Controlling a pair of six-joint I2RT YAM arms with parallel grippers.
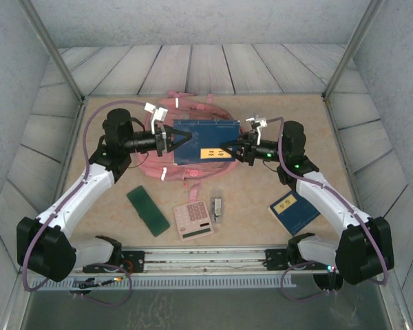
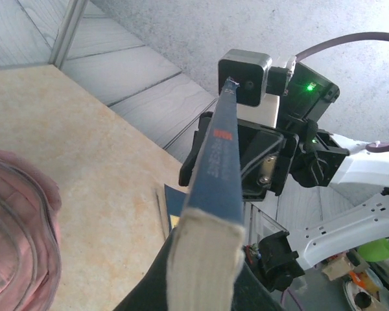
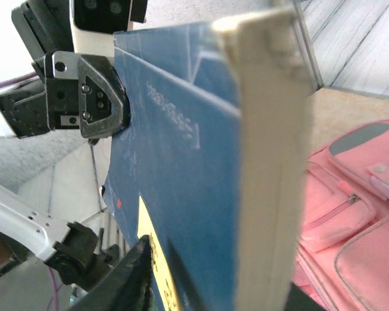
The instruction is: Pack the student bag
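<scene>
A large blue book (image 1: 203, 141) with a yellow label hangs above the student bag (image 1: 153, 165), a pink backpack lying flat on the tan mat. My left gripper (image 1: 175, 141) is shut on the book's left edge. In the left wrist view the book (image 2: 217, 162) runs away from the left gripper (image 2: 204, 285), its page edge between the fingers, and the bag (image 2: 16, 227) lies at lower left. My right gripper (image 1: 234, 151) is closing on the opposite edge. In the right wrist view the book (image 3: 181, 168) stands between the right gripper's (image 3: 214, 285) fingers, with the bag's zipped pockets (image 3: 356, 194) below.
In front of the bag lie a green flat case (image 1: 147, 211), a pink calculator (image 1: 193, 219) and a small grey item (image 1: 217, 206). A smaller blue book (image 1: 293, 210) rests by the right arm. Grey plank walls close in the mat on three sides.
</scene>
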